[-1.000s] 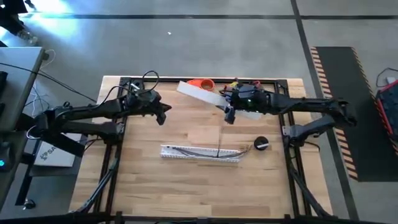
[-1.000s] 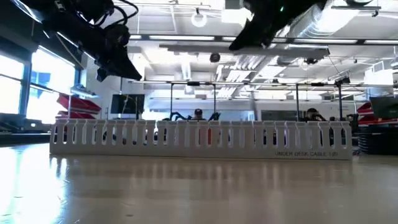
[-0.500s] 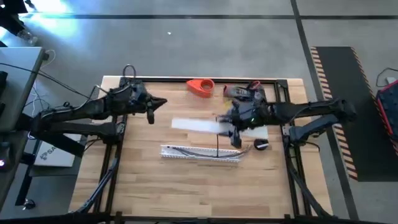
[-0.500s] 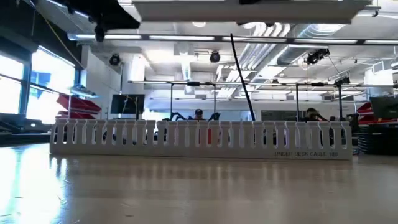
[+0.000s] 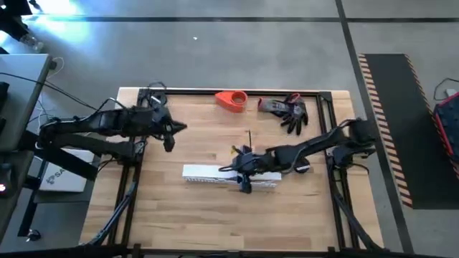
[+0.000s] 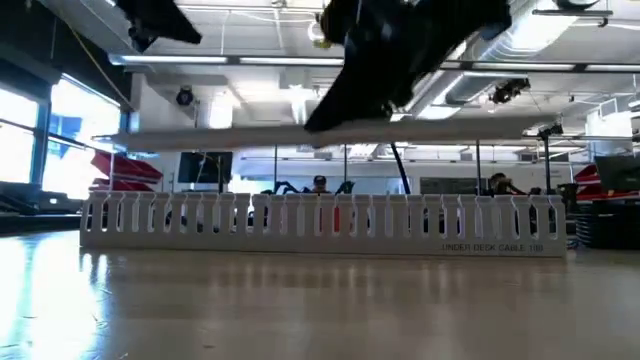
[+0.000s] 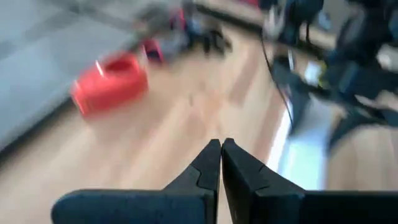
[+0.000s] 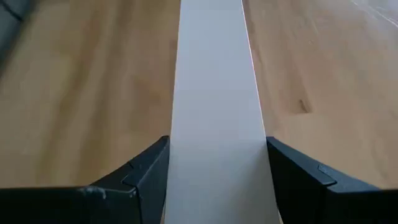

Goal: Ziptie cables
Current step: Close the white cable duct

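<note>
Working over a pale wooden table [image 5: 179, 215] framed in black rails. Stretching the right arm low across it and hanging the right gripper [image 5: 244, 178] directly above a long white comb-toothed plastic channel [image 5: 208, 174] that lies lengthwise near the table's middle. Clamping a flat white plastic strip [image 8: 214, 74] between both fingers, pinched by its two long edges. Holding it level in the low view, parallel to the channel and just above its teeth; judging by that alignment, probably lining it up as a cover to press down onto the channel. Keeping the left arm back on its own side, well apart from the channel, with the left gripper [image 7: 221, 155] closed on nothing, its fingertips touching, seemingly just staying out of the way. Leaving a red plastic tool [image 5: 231, 99] and a pair of dark work gloves [image 5: 288, 109] along the far edge, clear of the work. Hiding most of the thin dark-grey cables [image 5: 249, 140] under the strip, apparently inside the channel, with only a zip tie's stiff tail rising behind the teeth. Seeing a black tie standing up from the cables, so judging the bundling itself probably already done. Risking a pinched tie tail if the strip goes down before that loose end is tucked in.
</note>
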